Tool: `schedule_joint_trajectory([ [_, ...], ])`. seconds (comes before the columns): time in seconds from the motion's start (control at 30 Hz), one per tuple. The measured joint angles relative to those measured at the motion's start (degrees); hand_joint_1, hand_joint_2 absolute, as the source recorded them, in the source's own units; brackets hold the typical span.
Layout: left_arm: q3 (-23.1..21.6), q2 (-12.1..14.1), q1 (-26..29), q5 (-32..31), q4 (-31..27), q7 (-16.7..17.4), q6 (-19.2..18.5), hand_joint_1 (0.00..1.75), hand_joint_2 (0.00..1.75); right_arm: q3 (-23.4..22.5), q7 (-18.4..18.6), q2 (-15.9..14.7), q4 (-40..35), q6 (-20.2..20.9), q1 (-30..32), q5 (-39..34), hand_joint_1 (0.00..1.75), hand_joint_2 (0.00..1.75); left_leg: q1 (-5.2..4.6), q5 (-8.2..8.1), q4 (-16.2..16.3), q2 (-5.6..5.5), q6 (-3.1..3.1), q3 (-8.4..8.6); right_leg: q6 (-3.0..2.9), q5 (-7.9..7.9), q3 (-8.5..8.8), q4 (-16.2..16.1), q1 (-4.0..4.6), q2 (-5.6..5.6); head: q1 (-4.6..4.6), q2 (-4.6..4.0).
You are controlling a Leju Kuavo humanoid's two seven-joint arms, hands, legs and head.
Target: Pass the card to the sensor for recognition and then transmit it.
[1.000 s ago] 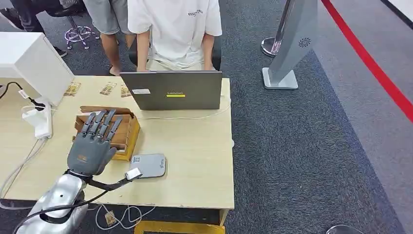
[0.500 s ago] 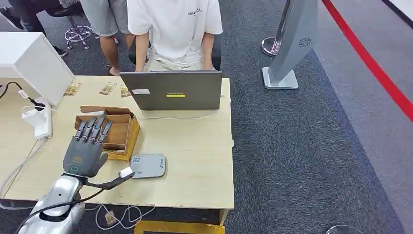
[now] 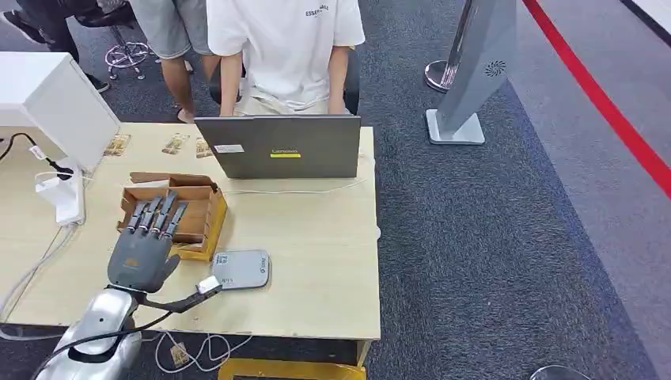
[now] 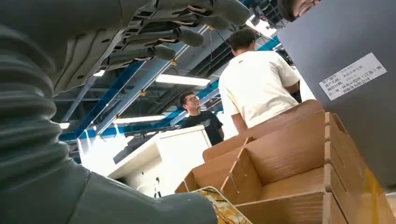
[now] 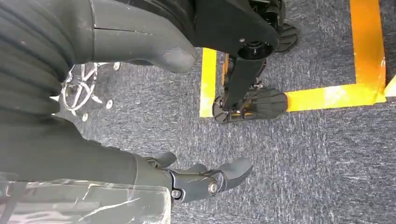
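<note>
A card with a yellow patterned face (image 4: 219, 207) shows in the left wrist view at the near edge of the brown cardboard box with dividers (image 3: 194, 212); whether it stands inside a compartment or just before the box cannot be told. The box sits on the left half of the pale wooden table (image 3: 316, 261). The grey left hand (image 3: 144, 245) hovers over the near left part of the box, palm down, fingers (image 3: 158, 215) stretched straight and slightly apart toward the far side, holding nothing. Just right of the hand, touching the box's near right corner or just beside it, lies the flat grey rounded sensor pad with a small code label (image 3: 240, 268). A black bracket with a small white camera at its end sticks out from the wrist toward the pad.

Farther back stands an open grey laptop (image 3: 278, 146), its lid turned this way, and behind it sits a person in a white T-shirt (image 3: 283, 47). A white power strip (image 3: 66, 194) lies at the left edge of the table.

The right hand (image 5: 205, 179) hangs over dark carpet (image 5: 303, 154) with yellow floor tape (image 5: 336, 95), its dark fingers loosely curled and empty.
</note>
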Motion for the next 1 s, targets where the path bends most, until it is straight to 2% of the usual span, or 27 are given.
schedule_joint_trajectory([
  [0.3, 0.00, -0.26, 0.09, 0.00, 0.00, 0.02, -0.15, 0.00, 1.75, -0.02, 0.00, 0.00, 0.00, 0.02, 0.01, 0.00, 0.00, 1.75, 0.00, 0.00, 0.00, 0.00, 0.00, 0.00, 0.00, 0.00, 0.01, 0.00, 0.00, 0.00, 0.00, 0.00],
  [0.47, 0.00, 0.81, -0.29, 0.00, 0.65, 5.75, -3.34, 0.00, 1.75, -0.02, 0.02, 0.00, 0.00, -0.04, 0.04, 0.09, 0.00, 1.75, 0.00, 0.00, 0.00, 0.00, 0.00, 0.01, 0.00, 0.00, -0.03, 0.00, 0.00, 0.00, 0.00, 0.00],
  [0.7, 0.00, 1.25, -1.89, -0.04, 3.02, 6.71, -5.25, 0.00, 1.75, 0.00, 0.28, 0.00, 0.00, -0.07, 0.00, 0.48, 0.00, 1.75, 0.00, 0.00, 0.00, 0.00, 0.00, 0.00, 0.00, 0.00, -0.02, 0.00, 0.00, 0.00, 0.02, 0.00],
  [1.0, 0.00, 1.42, -4.52, -0.07, 7.43, 6.88, -5.20, 0.00, 1.75, 0.00, 0.28, -0.02, -0.11, -0.24, -0.10, 0.81, 0.00, 1.75, 0.00, 0.00, 0.00, 0.00, 0.00, 0.00, 0.00, 0.01, -0.01, 0.00, 0.00, 0.00, 0.00, -0.02],
])
